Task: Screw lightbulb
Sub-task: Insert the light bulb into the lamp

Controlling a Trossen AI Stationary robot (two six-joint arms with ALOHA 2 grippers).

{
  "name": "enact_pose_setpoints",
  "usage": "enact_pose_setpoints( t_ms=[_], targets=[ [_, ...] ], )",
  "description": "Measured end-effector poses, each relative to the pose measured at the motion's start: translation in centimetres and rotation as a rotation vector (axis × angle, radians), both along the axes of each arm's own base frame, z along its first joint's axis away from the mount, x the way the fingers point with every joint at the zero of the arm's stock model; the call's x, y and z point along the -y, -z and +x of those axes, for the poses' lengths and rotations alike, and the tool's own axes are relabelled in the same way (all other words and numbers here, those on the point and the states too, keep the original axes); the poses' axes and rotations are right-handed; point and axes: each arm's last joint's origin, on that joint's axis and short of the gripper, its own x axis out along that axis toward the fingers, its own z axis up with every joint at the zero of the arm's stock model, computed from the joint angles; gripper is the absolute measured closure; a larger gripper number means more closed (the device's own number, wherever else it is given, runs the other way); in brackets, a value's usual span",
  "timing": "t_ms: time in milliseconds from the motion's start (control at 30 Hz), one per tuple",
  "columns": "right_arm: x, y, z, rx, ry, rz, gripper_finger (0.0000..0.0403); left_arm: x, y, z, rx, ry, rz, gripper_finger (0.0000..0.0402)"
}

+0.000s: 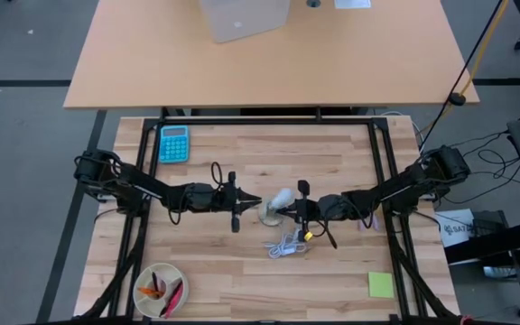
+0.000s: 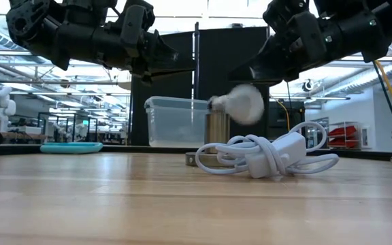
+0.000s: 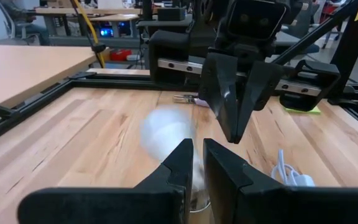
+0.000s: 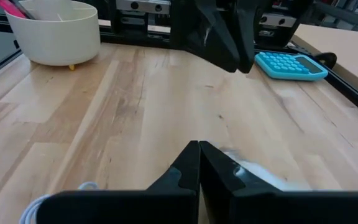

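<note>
Lightbulb (image 2: 240, 103) seemingly between both arms' fingers (image 3: 180, 163)

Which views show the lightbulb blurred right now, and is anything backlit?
Low view: the lightbulb is smeared, both arms silhouetted against bright room lights. Left wrist view: bulb a soft white blur. Right wrist view: only a blurred pale streak. High view: evenly lit, bulb fairly clear.

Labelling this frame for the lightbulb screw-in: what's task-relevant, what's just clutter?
Job:
lightbulb
metal socket
white coiled cable
left gripper
right gripper

Lying about:
blue calculator
bowl
yellow sticky note
clear plastic box
</note>
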Motion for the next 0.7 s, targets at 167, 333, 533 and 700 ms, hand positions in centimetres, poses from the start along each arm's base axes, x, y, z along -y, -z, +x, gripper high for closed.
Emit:
enact_pose_setpoints(
  t_ms=[167, 333, 533, 700],
  targets=[
    [-0.1, 0.0, 0.0, -0.002, -0.02, 0.0, 0.0403, 0.0, 0.0, 0.0, 0.0, 0.0, 0.0, 0.036],
    [-0.4, -0.2, -0.3, -0.015, -0.037, -0.038, 0.0403, 0.0, 0.0, 0.0, 0.0, 0.0, 0.0, 0.036],
    [0.4, -1.4, -2.9, -0.167, 0.151, -0.071, 0.0395, 0.1, 0.0, 0.0, 0.0, 0.005, 0.0, 0.036],
    [1.6, -4.1, -5.3, -0.296, 0.317, -0.04, 0.0344, 0.1, 0.1, 0.0, -0.008, 0.005, 0.001, 0.036]
  ],
)
